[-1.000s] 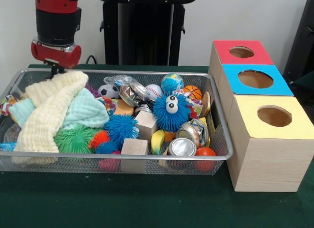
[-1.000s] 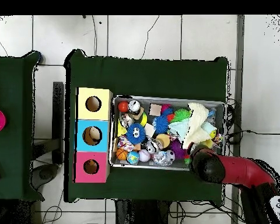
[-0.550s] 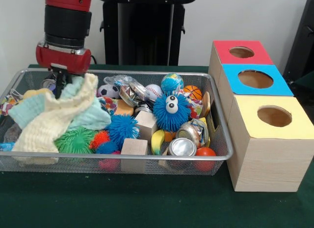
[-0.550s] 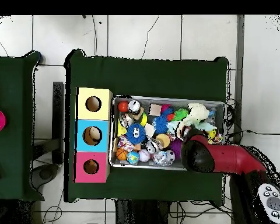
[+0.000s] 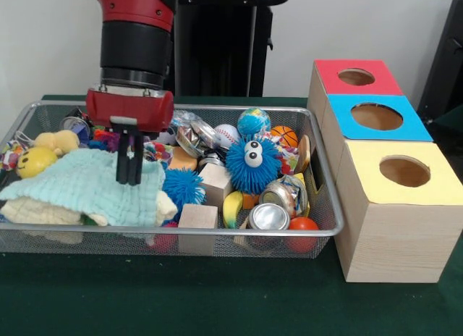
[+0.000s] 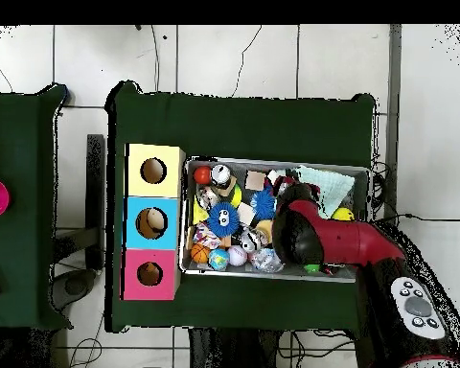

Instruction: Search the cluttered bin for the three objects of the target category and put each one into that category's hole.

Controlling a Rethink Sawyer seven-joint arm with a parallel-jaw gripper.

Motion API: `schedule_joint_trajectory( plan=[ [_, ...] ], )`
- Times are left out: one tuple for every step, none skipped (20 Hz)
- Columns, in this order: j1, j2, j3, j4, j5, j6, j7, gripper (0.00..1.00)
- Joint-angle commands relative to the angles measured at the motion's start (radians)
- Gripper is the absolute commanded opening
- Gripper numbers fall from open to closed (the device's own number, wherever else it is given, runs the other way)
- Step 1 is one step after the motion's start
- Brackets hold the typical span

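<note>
Two jaws [image 5: 130, 178] stand pressed together, tips on the mint cloth [image 5: 90, 195] directly beneath, judged light, limp and best pinched at a raised fold.

One camera stands raised across the worktop [image 5: 217, 307], close in, looking down at a slant into the wire bin [image 5: 181, 234] with the three coloured boxes [image 5: 394, 198] to its right. The other hangs high overhead and looks straight down from far off, taking in the whole green worktop [image 6: 243, 120], tiled floor and a second table at the left edge. Both share the bin [image 6: 272, 275] and boxes [image 6: 153, 221], turned half round between them.
</note>
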Motion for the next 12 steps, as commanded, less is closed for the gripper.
schedule_joint_trajectory(
  plan=[
    [0.015, 0.117, -0.001, -0.054, 0.07, -0.057, 0.166, 0.0],
    [0.013, 0.123, 0.001, -0.053, 0.074, -0.063, 0.161, 0.0],
    [0.019, 0.132, -0.005, -0.053, 0.078, -0.077, 0.159, 0.0],
    [0.02, 0.136, -0.008, -0.05, 0.08, -0.087, 0.158, 0.0],
    [0.021, 0.141, -0.01, -0.047, 0.083, -0.096, 0.158, 0.0],
    [0.019, 0.145, -0.01, -0.045, 0.085, -0.104, 0.157, 0.0],
    [0.021, 0.148, -0.013, -0.04, 0.087, -0.116, 0.158, 0.0],
    [0.015, 0.145, -0.008, -0.034, 0.081, -0.119, 0.153, 0.0],
    [0.014, 0.14, -0.009, -0.029, 0.082, -0.118, 0.152, 0.0],
    [0.014, 0.119, -0.009, -0.017, 0.083, -0.1, 0.148, 0.0],
    [0.013, 0.102, -0.008, -0.008, 0.085, -0.085, 0.146, 0.0],
    [0.005, 0.061, -0.001, 0.011, 0.087, -0.044, 0.14, 0.0]
  ],
)
